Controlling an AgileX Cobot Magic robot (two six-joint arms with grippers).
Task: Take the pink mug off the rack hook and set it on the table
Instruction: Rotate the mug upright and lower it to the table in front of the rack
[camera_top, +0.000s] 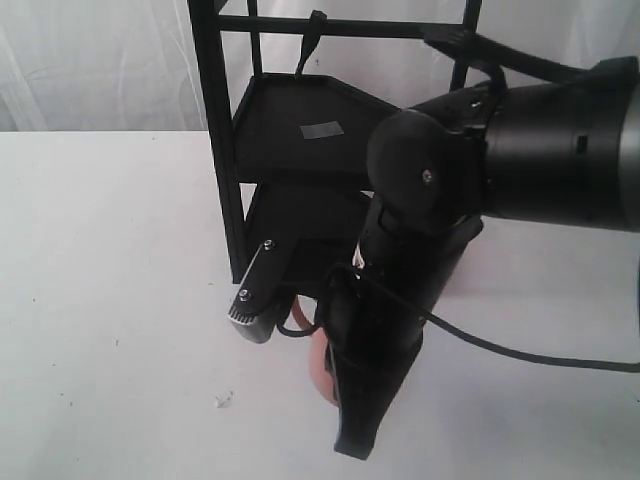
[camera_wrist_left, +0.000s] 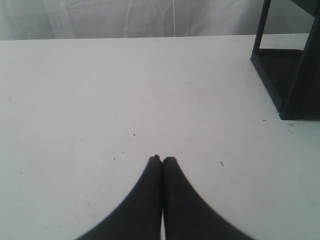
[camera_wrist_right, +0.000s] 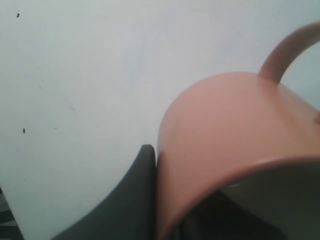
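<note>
The pink mug (camera_wrist_right: 230, 130) is gripped by its wall in my right gripper (camera_wrist_right: 167, 172), one dark finger (camera_wrist_right: 142, 190) outside and the other inside the cream interior. Its loop handle (camera_wrist_right: 285, 50) points away from the finger. In the exterior view only a sliver of the mug (camera_top: 322, 368) shows beneath my right arm, low over the white table (camera_top: 110, 300), in front of the rack; whether it touches the table I cannot tell. The rack hook (camera_top: 310, 45) hangs bare from the top crossbar. My left gripper (camera_wrist_left: 162, 160) is shut and empty above the table (camera_wrist_left: 100, 90).
The black rack (camera_top: 225, 150) with its two shelves stands at the back centre, its base corner (camera_wrist_left: 287, 80) also in the left wrist view. My bulky right arm (camera_top: 540, 150) reaches across in front of it, and a black cable (camera_top: 520, 350) trails over the table.
</note>
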